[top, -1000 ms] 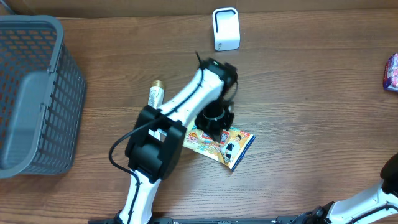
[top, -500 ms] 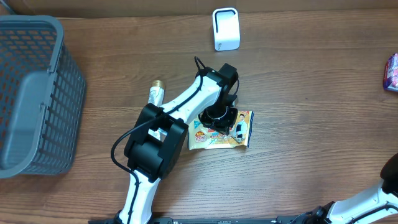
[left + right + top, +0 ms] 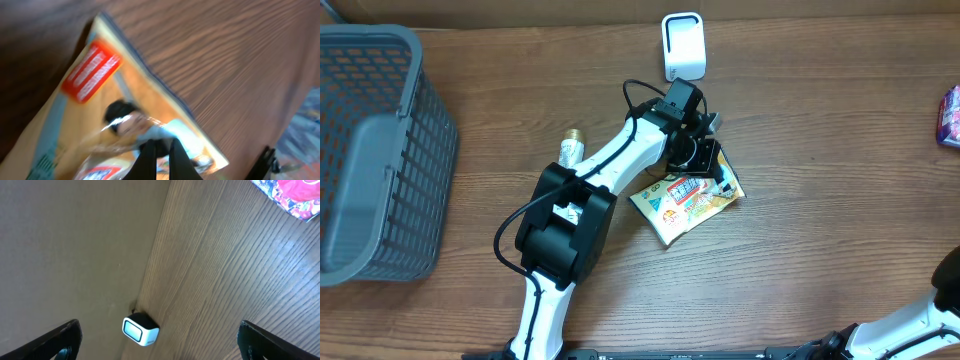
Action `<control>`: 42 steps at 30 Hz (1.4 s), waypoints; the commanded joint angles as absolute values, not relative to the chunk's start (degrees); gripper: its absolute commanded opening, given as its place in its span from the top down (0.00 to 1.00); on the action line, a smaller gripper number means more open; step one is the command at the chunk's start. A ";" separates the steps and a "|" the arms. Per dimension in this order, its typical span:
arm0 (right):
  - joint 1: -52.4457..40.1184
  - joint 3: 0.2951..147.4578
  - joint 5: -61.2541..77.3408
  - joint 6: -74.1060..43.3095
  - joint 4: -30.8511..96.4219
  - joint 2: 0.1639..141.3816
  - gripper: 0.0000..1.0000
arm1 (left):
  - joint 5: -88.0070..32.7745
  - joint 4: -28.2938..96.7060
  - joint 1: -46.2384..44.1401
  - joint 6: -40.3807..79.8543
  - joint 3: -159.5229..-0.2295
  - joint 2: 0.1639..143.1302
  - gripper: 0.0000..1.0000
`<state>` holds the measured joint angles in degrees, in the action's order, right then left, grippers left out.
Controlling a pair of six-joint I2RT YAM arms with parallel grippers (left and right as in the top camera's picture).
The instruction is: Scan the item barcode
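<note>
Left gripper (image 3: 701, 160) is shut and holding nothing, its thin black fingers (image 3: 148, 159) closed together on top of the snack packet (image 3: 686, 200), pressing near its right end. The packet is a flat, glossy, crinkly foil rectangle, orange and yellow with a red label and a cartoon face, and it is catching glare in the wrist view. It is lying printed side up on the table (image 3: 820, 220), on the robot's side of the scanner and a little right of it, near but apart. Its long axis is running diagonally, one short end pointing up and to the right of the scanner, the other back toward the robot. Right gripper (image 3: 160, 342) is hanging wide open with nothing between its dark fingers, looking at the scanner from well to its right. The scanner is a small white rounded box on brown wood grain. A small tube with a gold cap (image 3: 570, 150) is lying left of the scanner, nearer the robot. A grey plastic lattice basket (image 3: 380, 150) is sitting far left of the scanner; a pink and blue shiny pouch (image 3: 949, 115) is sitting far right.
</note>
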<state>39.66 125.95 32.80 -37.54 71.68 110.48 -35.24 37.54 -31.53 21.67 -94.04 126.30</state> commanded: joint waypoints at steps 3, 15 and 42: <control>39.70 125.95 33.10 -37.45 71.66 110.37 0.00 | -43.38 32.71 -33.65 23.77 -95.26 126.21 0.96; 39.70 125.95 33.10 -37.45 71.66 110.37 0.00 | -16.45 73.08 -29.26 12.47 -121.14 125.80 0.96; 39.70 125.95 33.10 -37.43 71.66 110.37 0.00 | -26.61 59.46 -30.63 21.17 -99.02 126.30 0.96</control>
<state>39.66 125.95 32.80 -37.52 71.70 110.48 -21.74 61.69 -28.99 16.88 -99.61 126.02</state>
